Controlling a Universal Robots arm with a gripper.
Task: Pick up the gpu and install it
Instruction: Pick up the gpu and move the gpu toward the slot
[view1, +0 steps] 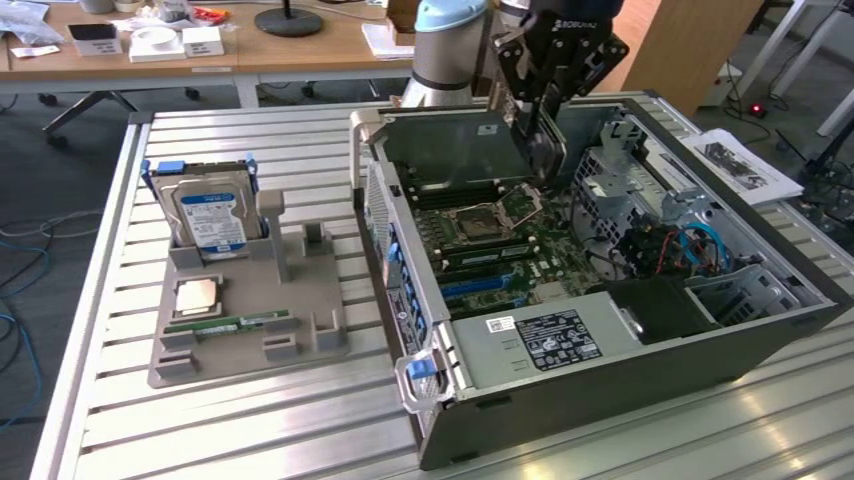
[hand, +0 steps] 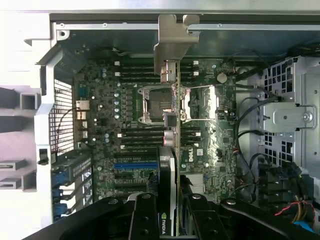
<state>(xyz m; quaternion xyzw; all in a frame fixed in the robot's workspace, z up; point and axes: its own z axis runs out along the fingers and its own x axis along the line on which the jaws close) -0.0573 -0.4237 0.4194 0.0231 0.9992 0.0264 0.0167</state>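
Exterior view, nearest: computer case (view1: 747, 330) lying open on the slatted table, power supply (view1: 547, 340) at its near end. Beyond it lies the motherboard (view1: 521, 250), with its blue expansion slot (hand: 132, 165) and the bare CPU socket (view1: 478, 222) further in.

To the exterior view's left, well apart from the case, is the grey parts fixture (view1: 287, 320) with the hard drive (view1: 214, 215) standing in it and the memory stick (view1: 247, 325) lying flat.

Above the far half of the board: gripper (hand: 170, 220) closed narrowly on the gpu (hand: 172, 165), one finger on each face. The card hangs on edge, clear of the board, with its metal bracket (hand: 172, 37) towards the case wall.

Judged status: card picked up and carried over the case, not seated.

Risks:
- In the wrist view the card's edge runs across the socket area and beside the blue slot, not along it. Descending like this could press it onto the socket or memory slots.
- The bracket could catch the case wall.
- The grip is at one end only, so contact could tilt or slip the card.
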